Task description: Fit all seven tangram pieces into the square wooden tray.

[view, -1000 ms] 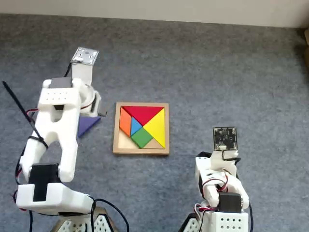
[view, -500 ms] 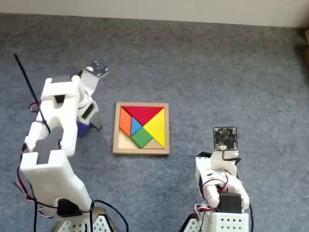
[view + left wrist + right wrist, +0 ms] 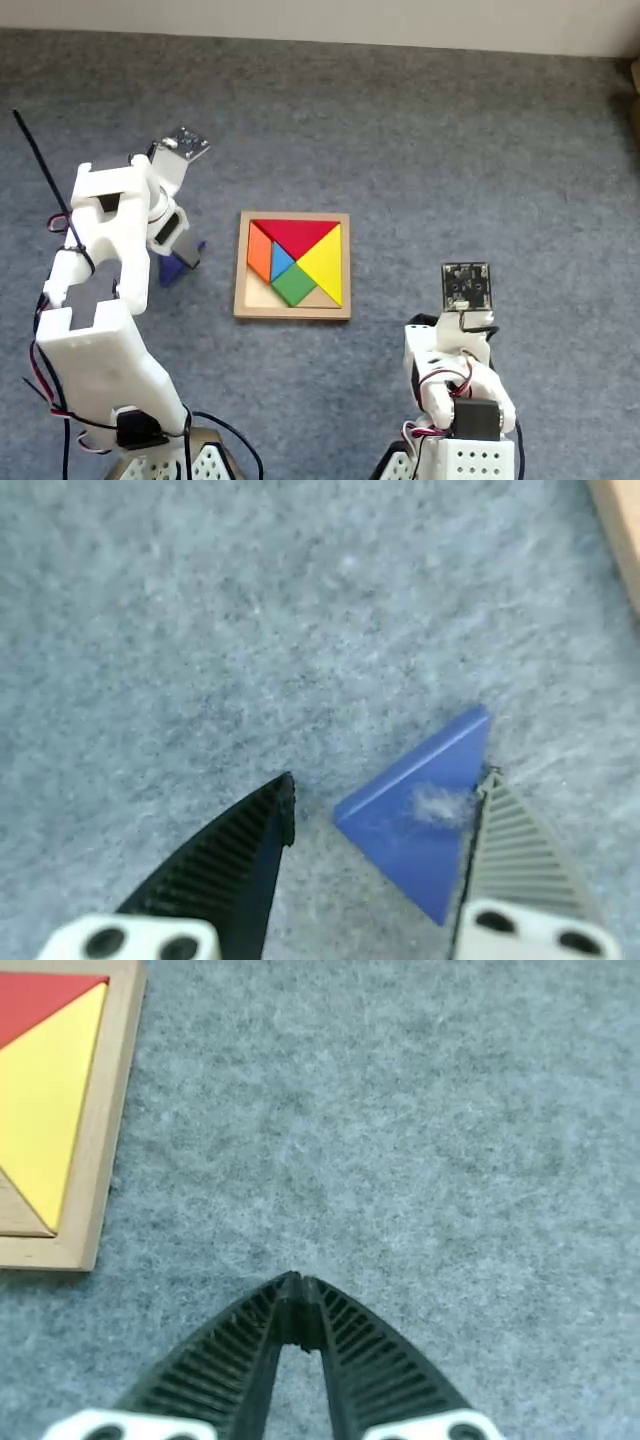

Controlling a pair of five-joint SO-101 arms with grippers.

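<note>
Grey felt (image 3: 450,150), left gripper (image 3: 389,777) astride blue triangle (image 3: 415,820)

Even, diffuse light (fairly bright); shadows soft.

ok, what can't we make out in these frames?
- High view: the blue triangle lies mostly under the left arm, so its outline is unreadable.
- Left wrist view: one triangle edge runs behind the pale finger of the left gripper, so contact is unclear. The wooden tray is cut off by the frame edge.
- Right wrist view: the tray is cut off by the frame edge, most of it outside.
</note>
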